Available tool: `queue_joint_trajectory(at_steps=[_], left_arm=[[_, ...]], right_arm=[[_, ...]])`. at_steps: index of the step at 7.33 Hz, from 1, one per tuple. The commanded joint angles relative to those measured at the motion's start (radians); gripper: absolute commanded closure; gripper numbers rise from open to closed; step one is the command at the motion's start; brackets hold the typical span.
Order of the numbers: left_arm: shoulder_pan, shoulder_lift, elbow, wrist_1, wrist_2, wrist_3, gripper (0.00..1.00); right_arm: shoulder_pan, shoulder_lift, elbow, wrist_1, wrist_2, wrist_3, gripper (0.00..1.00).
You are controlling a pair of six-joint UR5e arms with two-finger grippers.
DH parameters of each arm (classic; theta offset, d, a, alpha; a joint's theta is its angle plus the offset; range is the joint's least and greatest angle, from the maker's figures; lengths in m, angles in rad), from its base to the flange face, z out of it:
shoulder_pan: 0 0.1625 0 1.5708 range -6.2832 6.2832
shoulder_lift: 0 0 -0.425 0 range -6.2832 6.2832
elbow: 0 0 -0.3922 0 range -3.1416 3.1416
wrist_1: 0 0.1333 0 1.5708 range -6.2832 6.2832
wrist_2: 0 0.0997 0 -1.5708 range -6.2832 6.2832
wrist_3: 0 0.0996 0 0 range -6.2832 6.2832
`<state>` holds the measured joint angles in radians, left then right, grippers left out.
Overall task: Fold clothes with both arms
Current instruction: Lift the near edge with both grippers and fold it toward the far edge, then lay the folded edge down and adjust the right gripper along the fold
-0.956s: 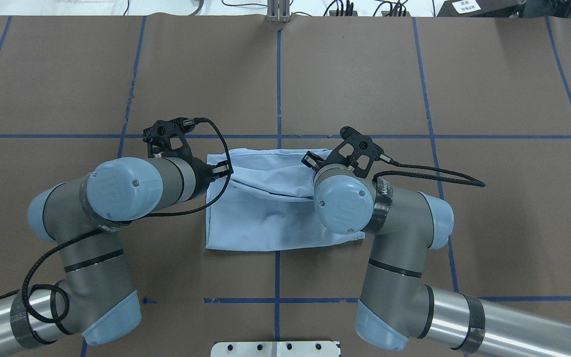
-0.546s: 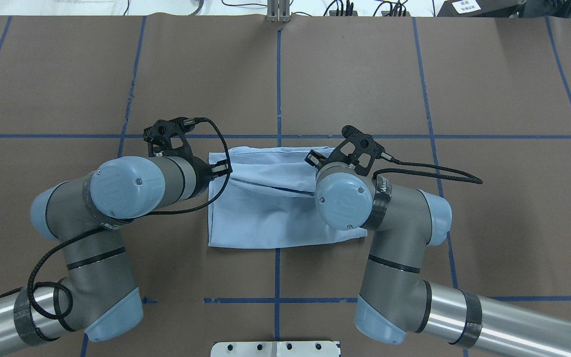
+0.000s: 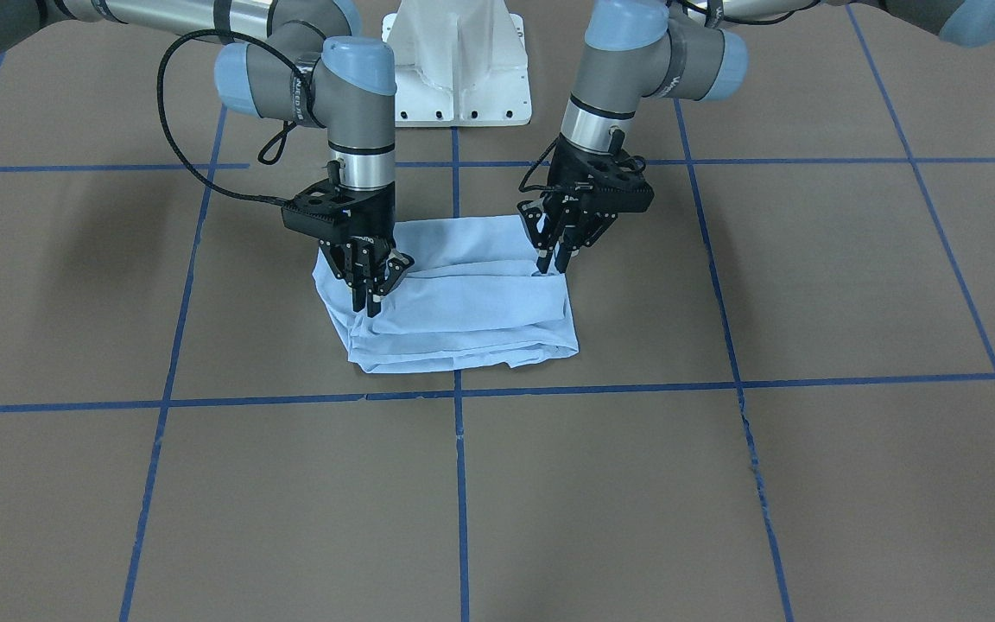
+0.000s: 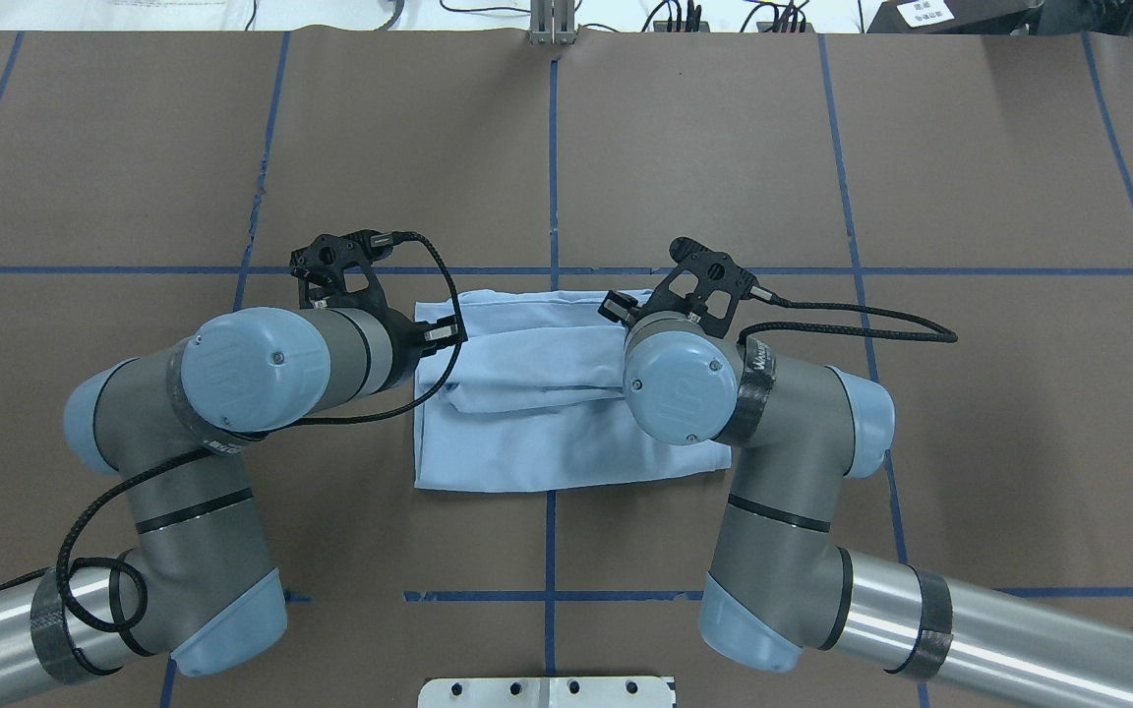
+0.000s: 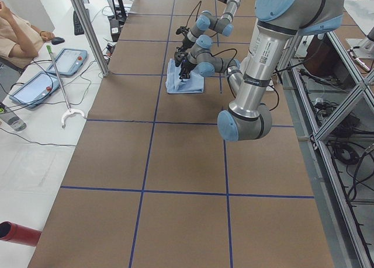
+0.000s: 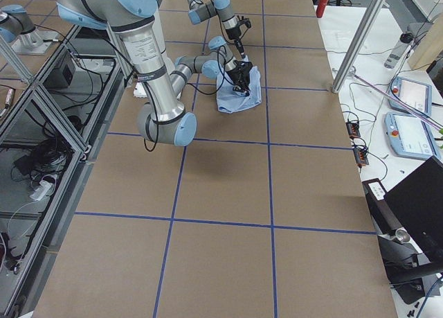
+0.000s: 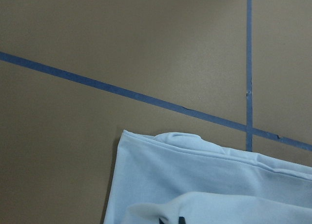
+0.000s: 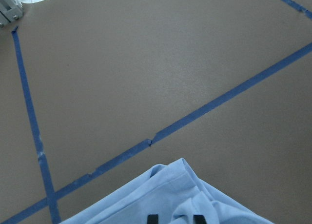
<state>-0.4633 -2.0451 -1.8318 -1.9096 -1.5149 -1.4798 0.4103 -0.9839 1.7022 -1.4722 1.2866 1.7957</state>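
Exterior front-facing view shows you the T-shirt lying as a folded block at the middle of the worktop. The left arm and right arm each have their jaws opening over opposite ends of the top layer, probably so the fold lands square and smooth.
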Motion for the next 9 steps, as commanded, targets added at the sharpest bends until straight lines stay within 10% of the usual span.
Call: queue_joint_trajectory(at_steps=[1, 9], left_arm=[[-0.036, -0.003, -0.001, -0.006, -0.043, 0.099, 0.0], [-0.055, 0.0, -0.001, -0.028, -0.085, 0.116, 0.0]], right_arm=[[0.013, 0.007, 0.04, 0.013, 0.081, -0.141, 0.0], [-0.125, 0.007, -0.053, 0.013, -0.009, -0.522, 0.0]])
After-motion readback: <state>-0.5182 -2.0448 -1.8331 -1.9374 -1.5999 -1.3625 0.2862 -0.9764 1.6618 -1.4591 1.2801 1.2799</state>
